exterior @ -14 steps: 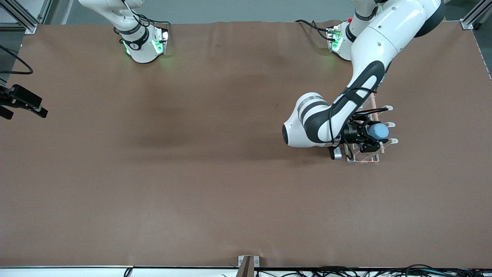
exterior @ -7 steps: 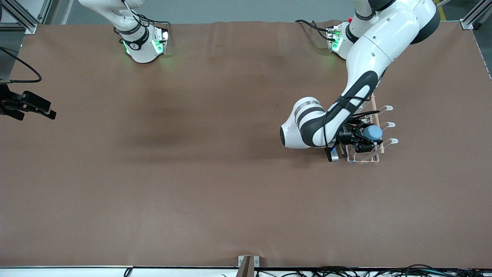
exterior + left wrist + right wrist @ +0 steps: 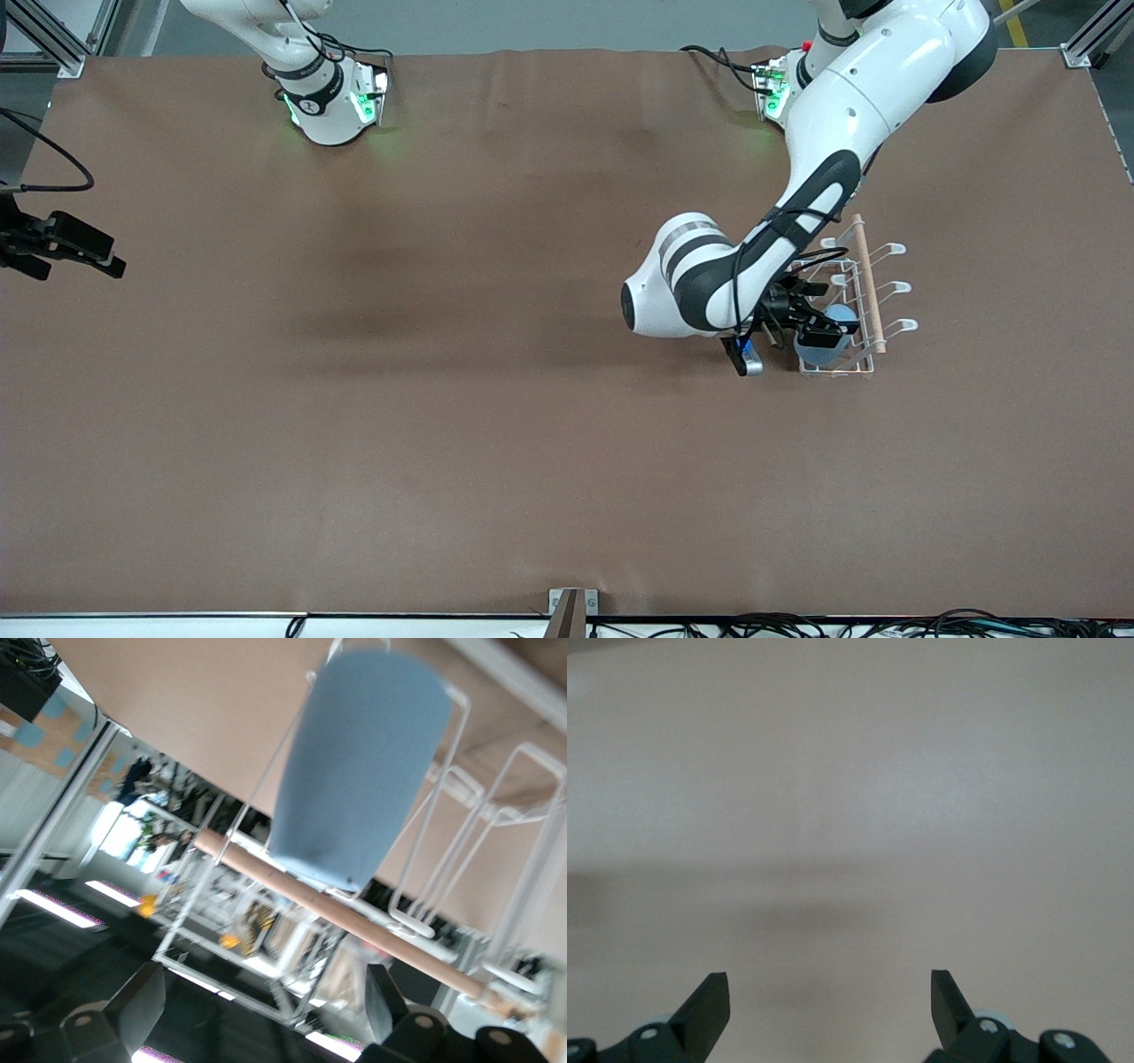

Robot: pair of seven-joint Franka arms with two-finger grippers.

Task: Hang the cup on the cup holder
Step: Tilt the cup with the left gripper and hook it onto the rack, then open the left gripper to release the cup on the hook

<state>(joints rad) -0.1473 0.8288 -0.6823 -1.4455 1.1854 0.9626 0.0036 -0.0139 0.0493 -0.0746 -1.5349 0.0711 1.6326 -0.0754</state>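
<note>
The light blue cup [image 3: 839,316] hangs upside down on a prong of the white wire cup holder [image 3: 889,251], on the holder's side toward the right arm's end, near its end nearest the front camera. In the left wrist view the cup [image 3: 363,771] sits over a wire loop in front of the wooden rod [image 3: 354,917]. My left gripper [image 3: 808,317] is open and empty beside the cup; in its wrist view [image 3: 261,1010] the fingers stand wide apart, clear of the cup. My right gripper [image 3: 84,248] waits open over the table's edge at the right arm's end, and its wrist view [image 3: 830,1001] shows nothing between the fingers.
The holder's wooden rod [image 3: 866,283] runs along its top, with bare prongs [image 3: 895,288] on the side away from the left arm's hand. The brown table [image 3: 443,399] stretches wide around the holder. The left arm's forearm [image 3: 691,283] hangs low beside the holder.
My left gripper lowered the cup onto a prong, let go and drew back toward the right arm's end. The cup stays on the holder. The right gripper shifted only slightly.
</note>
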